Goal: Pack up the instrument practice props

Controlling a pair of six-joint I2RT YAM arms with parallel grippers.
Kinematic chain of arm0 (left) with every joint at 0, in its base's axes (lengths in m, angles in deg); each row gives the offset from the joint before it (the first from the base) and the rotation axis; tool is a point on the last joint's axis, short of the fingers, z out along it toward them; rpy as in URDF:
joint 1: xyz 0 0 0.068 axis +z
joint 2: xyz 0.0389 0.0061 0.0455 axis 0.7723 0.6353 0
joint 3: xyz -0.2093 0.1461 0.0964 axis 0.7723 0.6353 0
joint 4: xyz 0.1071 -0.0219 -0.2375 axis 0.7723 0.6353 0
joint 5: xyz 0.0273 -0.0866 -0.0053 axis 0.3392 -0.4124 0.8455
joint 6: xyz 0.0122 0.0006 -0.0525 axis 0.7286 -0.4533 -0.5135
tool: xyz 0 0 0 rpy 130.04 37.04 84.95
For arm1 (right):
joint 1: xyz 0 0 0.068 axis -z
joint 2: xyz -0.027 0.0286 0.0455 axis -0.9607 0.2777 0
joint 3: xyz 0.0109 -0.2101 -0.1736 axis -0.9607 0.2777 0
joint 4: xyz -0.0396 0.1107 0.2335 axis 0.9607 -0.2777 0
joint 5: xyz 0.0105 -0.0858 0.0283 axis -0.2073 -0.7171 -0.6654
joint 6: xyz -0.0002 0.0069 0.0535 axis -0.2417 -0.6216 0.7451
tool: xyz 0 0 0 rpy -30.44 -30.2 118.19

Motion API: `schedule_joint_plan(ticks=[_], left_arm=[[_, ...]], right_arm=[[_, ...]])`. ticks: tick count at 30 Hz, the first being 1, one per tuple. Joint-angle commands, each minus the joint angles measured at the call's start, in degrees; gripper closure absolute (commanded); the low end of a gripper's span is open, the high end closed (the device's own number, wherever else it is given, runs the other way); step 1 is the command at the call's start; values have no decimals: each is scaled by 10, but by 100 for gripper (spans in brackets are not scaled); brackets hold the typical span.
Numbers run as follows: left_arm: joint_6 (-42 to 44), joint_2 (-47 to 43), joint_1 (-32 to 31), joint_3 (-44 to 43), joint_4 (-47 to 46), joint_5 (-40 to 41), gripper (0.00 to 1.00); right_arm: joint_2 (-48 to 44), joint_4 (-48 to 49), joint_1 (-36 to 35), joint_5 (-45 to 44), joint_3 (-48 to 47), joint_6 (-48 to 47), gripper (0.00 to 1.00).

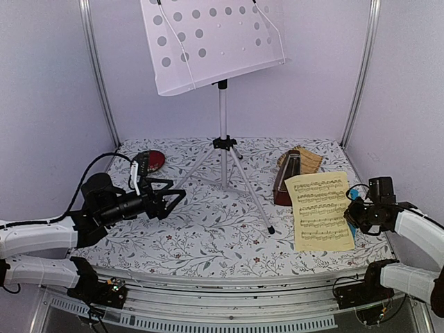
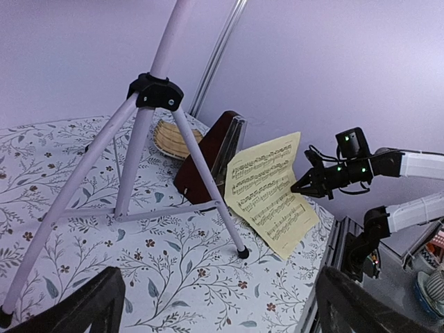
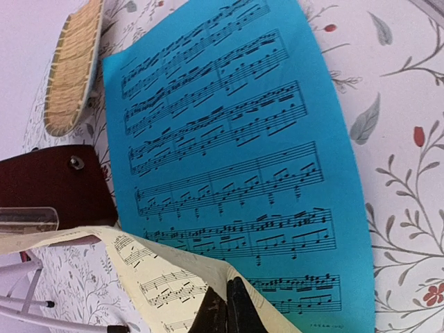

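**Packing the practice props: the sheet-gathering step.** The stand (image 1: 223,149) is upright at mid-table (image 1: 208,239) with its tripod spread and its white desk (image 1: 208,41) high above. The metronome (image 1: 284,184) stands upright just beyond the stand's right foot. A woven piece (image 1: 309,158) lies behind it, farther from the stand. The cream sheet (image 1: 321,211) is right of the stand, tilted up off the cloth, with its inner edge near or against the metronome. The blue sheet (image 3: 236,152) lies flat beneath it, on the side away from the stand, and is partly covered. The right gripper (image 3: 226,310) is clenched on the outer edge of the cream sheet, so the paper hangs from that single pinch. The left gripper (image 1: 173,196) is left of the stand, level with its legs, with its jaws spread wide and nothing between them. A red item (image 1: 149,161) lies behind it.

The step in hand appears to be laying the cream sheet onto the blue one. The stand, metronome and blue sheet are not yet handled. The next move calls for lowering the limp sheet clear of the metronome without creasing it or dragging the blue sheet along. No container is visible, so the final destination cannot be told.
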Motion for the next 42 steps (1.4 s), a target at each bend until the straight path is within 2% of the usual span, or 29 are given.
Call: schedule_joint_plan(ticks=[1, 16, 32, 37, 42], left_arm=[[5, -8, 9, 8, 5, 7, 2], [6, -10, 12, 8, 13, 15, 2], [8, -14, 13, 11, 15, 21, 2], [10, -12, 12, 10, 13, 23, 2], [7, -6, 12, 10, 7, 21, 2]], right_arm=[[-12, -1, 24, -23, 18, 19, 99], [-48, -26, 32, -59, 53, 94, 99], [-93, -46, 32, -58, 85, 159, 99], [-68, 13, 33, -4, 94, 150, 99], [4, 65, 33, 48, 71, 99, 99]])
